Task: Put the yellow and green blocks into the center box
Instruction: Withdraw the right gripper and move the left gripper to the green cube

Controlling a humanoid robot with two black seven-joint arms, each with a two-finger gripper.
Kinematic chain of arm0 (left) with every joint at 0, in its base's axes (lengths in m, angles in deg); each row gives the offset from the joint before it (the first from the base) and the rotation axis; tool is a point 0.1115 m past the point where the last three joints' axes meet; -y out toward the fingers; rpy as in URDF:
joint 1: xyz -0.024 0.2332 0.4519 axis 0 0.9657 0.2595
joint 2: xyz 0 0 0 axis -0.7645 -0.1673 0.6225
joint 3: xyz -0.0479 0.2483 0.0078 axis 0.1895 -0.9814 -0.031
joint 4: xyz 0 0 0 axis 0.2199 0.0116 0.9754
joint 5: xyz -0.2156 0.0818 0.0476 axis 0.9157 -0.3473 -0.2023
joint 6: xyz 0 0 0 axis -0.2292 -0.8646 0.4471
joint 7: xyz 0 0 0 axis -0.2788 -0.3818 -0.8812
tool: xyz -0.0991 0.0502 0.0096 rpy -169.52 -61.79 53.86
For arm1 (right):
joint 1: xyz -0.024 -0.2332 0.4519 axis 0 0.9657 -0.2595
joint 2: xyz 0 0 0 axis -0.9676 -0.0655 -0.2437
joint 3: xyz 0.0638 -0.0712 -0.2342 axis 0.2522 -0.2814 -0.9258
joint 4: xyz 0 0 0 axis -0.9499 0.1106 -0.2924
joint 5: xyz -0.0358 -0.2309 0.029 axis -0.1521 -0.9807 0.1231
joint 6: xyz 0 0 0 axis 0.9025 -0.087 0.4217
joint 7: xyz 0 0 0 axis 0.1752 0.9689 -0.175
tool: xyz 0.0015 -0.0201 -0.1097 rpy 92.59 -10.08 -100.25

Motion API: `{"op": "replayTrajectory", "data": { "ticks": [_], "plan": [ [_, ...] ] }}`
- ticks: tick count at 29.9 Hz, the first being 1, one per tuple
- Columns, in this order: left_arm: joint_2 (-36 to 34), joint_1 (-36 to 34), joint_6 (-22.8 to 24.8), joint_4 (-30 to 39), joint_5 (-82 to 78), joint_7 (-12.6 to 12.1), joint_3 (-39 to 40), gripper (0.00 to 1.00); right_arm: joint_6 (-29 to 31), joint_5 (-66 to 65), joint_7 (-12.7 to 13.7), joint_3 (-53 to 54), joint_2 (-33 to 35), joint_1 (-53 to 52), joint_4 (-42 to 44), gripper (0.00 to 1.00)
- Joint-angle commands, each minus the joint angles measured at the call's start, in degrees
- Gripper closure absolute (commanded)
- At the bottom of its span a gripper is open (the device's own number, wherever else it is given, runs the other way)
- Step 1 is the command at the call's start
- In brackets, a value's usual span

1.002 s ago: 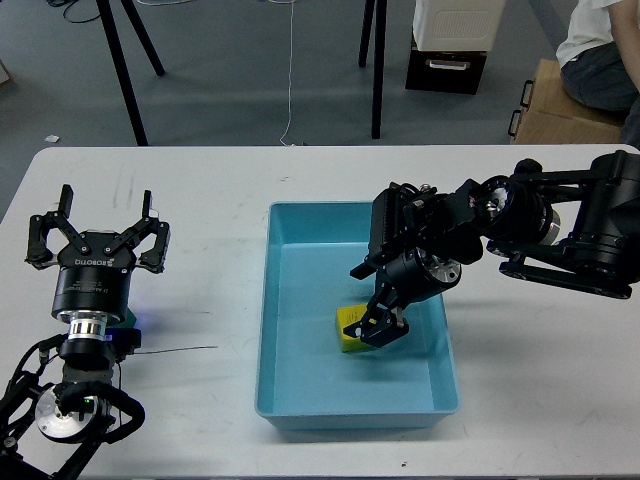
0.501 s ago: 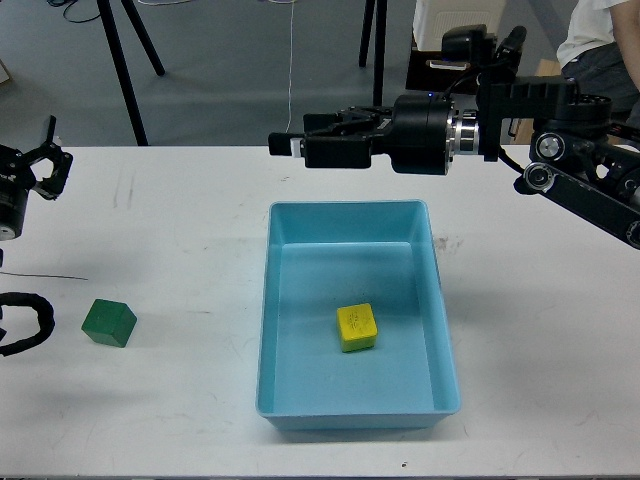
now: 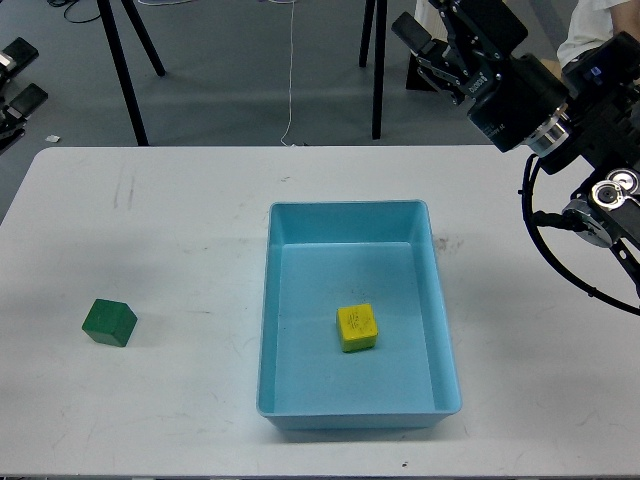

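On the white table [image 3: 200, 200]: yellow block [image 3: 357, 327] already inside the blue box [image 3: 275, 300], green block [image 3: 109, 322] well apart to its left, untouched. Right gripper [image 3: 432, 47] raised top right, fingers spread, empty; left gripper [image 3: 15, 70] barely visible at the edge, state impossible to tell. Best next: straight descent over the green block, squared to its faces.

Layout around the box [image 3: 300, 300] on the table [image 3: 180, 220]

One block [image 3: 357, 327] lies inside the box, near its middle. The other block [image 3: 109, 322] sits on the table well left of the box. The right gripper [image 3: 432, 40] hangs behind the box, to its right.
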Motion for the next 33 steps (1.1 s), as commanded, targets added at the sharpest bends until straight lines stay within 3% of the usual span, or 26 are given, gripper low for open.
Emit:
{"op": "replayTrajectory", "data": {
  "ticks": [1,7,14,20,26,33],
  "plan": [
    [-0.5,-0.4,-2.3,1.5,-20.1,0.0,-0.3,0.0,-0.1,0.0,0.0,5.6,1.7,9.2,-3.7,0.02],
    [-3.5,0.3,-3.2,7.4,-34.4,0.0,-2.5,0.0,-3.0,0.1,0.0,11.3,3.2,19.8,-6.0,0.02],
    [-14.9,-2.9,-2.3,17.1,-38.8,0.0,-20.5,0.0,-5.9,0.1,0.0,13.5,3.2,27.9,-8.0,0.02],
    [-15.7,-7.1,-2.0,17.0,-47.5,0.0,-33.6,0.0,-8.4,0.2,0.0,13.5,3.1,30.8,-8.3,0.02],
    [-15.2,-7.6,1.5,15.2,-47.5,0.0,-36.6,0.0,-8.8,0.2,0.0,13.6,3.0,31.0,-8.4,0.02],
    [-13.0,-8.0,3.7,8.6,-47.5,0.0,-37.6,0.0,-8.8,0.2,0.0,13.6,2.9,31.0,-8.4,0.02]
  ]
}}
